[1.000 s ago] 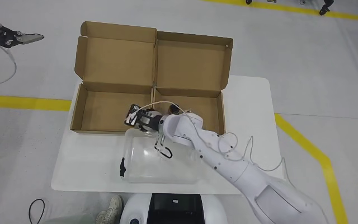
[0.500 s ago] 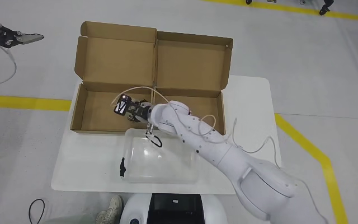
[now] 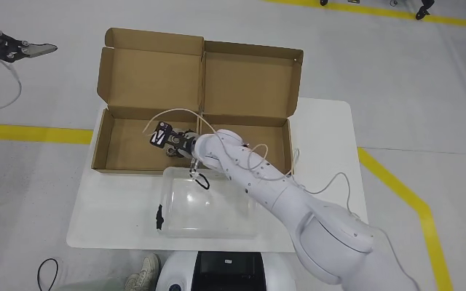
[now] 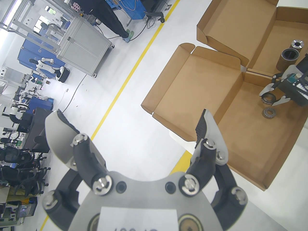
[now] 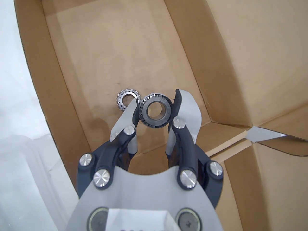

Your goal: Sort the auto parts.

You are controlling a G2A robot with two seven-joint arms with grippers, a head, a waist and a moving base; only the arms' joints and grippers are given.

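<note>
Right wrist view: right gripper (image 5: 156, 102) is grasping a bearing (image 5: 156, 123) between its jaws;
Second bearing (image 5: 119, 97): is lying just outside one jaw;
Left gripper (image 4: 131, 123): jaws are standing wide apart

You're looking at a dark grey bearing (image 5: 156, 122) with shiny rollers, a silvery bearing (image 5: 120, 97) and plain brown cardboard boxes (image 3: 153, 80). The table (image 3: 328, 167) is white, the floor stripe (image 3: 44, 134) yellow, and the right gripper (image 5: 156, 100) pale grey with black pads (image 5: 175, 100).
</note>
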